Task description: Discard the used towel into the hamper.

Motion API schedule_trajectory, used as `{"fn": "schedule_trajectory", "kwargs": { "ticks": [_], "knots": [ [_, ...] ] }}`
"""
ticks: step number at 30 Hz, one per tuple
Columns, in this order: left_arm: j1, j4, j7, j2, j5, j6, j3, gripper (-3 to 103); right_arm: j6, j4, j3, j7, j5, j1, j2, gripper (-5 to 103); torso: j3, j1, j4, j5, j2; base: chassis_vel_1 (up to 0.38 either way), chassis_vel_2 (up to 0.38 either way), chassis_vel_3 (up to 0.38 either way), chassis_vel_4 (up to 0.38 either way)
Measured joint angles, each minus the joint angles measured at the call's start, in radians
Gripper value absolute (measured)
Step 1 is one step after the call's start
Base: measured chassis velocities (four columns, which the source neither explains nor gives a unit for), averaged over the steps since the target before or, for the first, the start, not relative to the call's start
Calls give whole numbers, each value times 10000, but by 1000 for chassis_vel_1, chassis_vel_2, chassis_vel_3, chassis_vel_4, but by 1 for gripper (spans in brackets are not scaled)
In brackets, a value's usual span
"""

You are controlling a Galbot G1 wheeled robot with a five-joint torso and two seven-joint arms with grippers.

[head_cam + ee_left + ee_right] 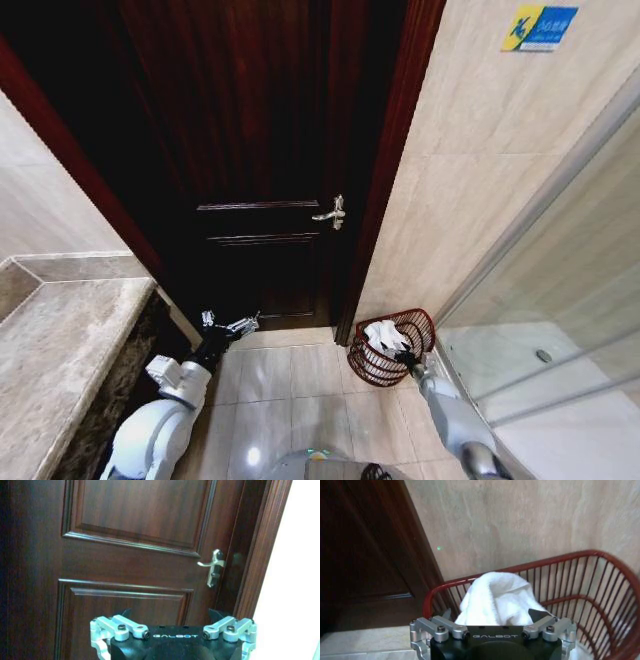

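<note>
The hamper [418, 324], a small round reddish-brown wire basket, stands on the floor in the corner between the door frame and the tiled wall. A white towel [382, 335] lies bunched inside it, rising above the rim. My right gripper [405, 357] hovers at the hamper's near rim. In the right wrist view this gripper [492, 615] is open, its fingers spread wide on either side of the towel [492, 594], with the hamper's red wires [580, 581] behind. My left gripper [230, 323] is held low before the door, open and holding nothing, as the left wrist view [170, 613] confirms.
A dark wooden door [250, 130] with a silver lever handle [331, 212] closes the way ahead. A marble counter [60, 350] runs along the left. A glass shower partition [560, 300] stands to the right. Beige floor tiles [290, 385] lie between my arms.
</note>
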Motion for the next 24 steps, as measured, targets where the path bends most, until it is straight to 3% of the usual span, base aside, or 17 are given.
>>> {"fn": "schedule_trajectory", "kwargs": {
  "ticks": [10,17,24],
  "knots": [
    [0,0,0,0,0,0,0,100,472,777,324,74,66,-907,-218,100,-1,0,-2,-3,0,0,0,0,0],
    [0,1,0,0,0,0,0,100,924,1201,437,556,-309,-1258,-152,100,-1,0,-1,-5,0,0,0,0,0],
    [0,0,0,0,0,0,0,100,1074,3139,591,1175,-512,-2283,-84,100,-1,0,0,-3,0,0,0,0,0]
  ]
}}
